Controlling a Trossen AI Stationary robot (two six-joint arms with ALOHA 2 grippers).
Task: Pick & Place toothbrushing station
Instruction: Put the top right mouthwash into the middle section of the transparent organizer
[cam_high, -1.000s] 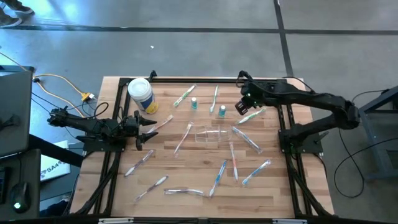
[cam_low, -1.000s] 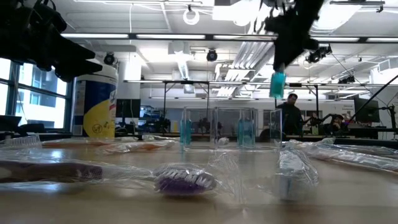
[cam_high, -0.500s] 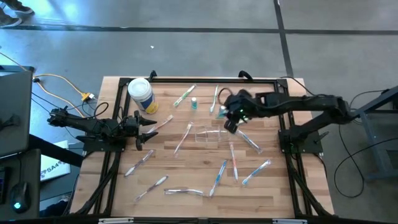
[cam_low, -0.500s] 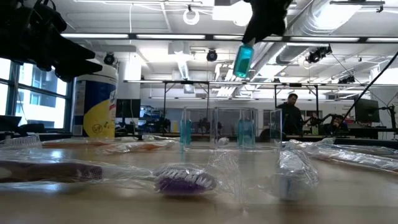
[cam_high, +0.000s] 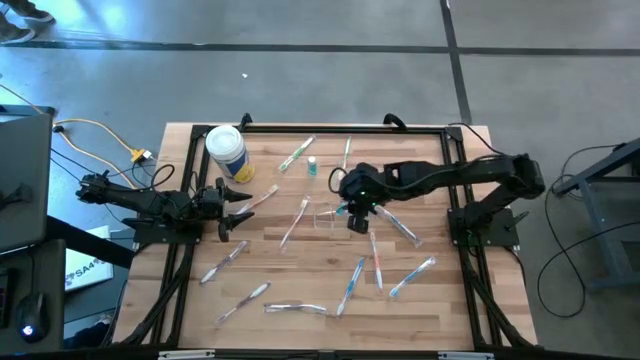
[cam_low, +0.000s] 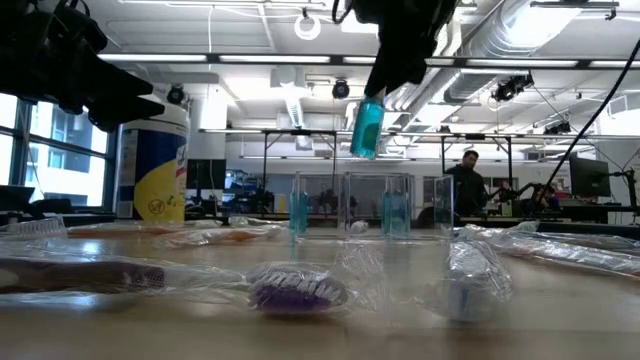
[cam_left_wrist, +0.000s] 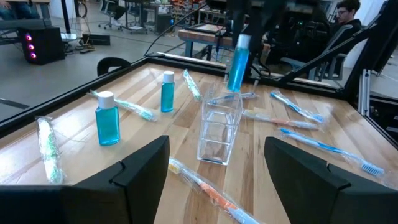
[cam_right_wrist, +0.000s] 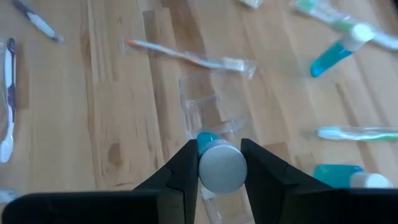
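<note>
One right end effector pinching blue bottle, directly above clear toothbrushing station; left end effector spread.

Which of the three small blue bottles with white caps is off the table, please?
The small blue bottle held by the right gripper above the clear plastic holder; the other two stand on the wood.

Clear holder: nearly lost against the wood in the high view; the right arm covered its far end.
Blue bottle: only the white cap and a sliver of blue showed between the fingers in the right wrist view.
Left gripper: a dark shape cut off by the low view's edge.
Person: small, distant, unclear.
Wrapped toothbrush: blurred.
</note>
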